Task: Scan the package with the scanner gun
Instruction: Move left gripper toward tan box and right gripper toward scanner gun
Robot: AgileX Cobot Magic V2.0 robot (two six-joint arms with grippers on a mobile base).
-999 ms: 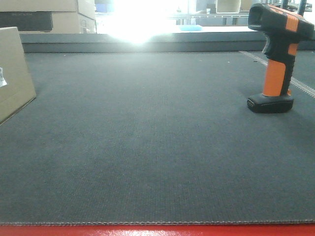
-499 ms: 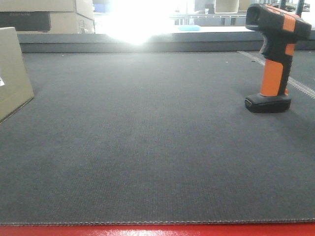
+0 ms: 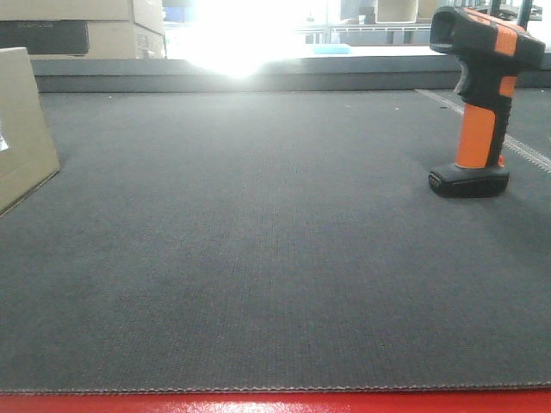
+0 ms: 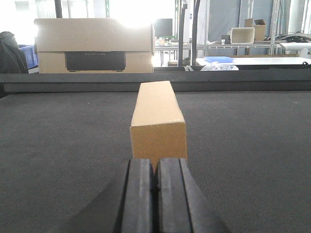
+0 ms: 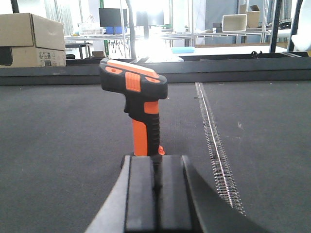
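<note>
An orange and black scanner gun (image 3: 482, 99) stands upright on its base at the right of the dark belt. It also shows in the right wrist view (image 5: 138, 104), just beyond my right gripper (image 5: 154, 167), which is shut and empty. A long brown cardboard package (image 4: 158, 121) lies on the belt straight ahead of my left gripper (image 4: 155, 167), which is shut and empty, its tips close to the package's near end. The package's corner shows at the left edge of the front view (image 3: 21, 125). Neither gripper shows in the front view.
A large cardboard box (image 4: 95, 46) stands behind the belt's raised back edge (image 3: 258, 82). A metal seam (image 5: 214, 141) runs along the belt right of the scanner. A red edge (image 3: 275, 403) marks the near side. Strong glare washes out the background.
The front view shifted slightly between one second ago and half a second ago, so the package and scanner sit a little further left. Nothing else moved.
</note>
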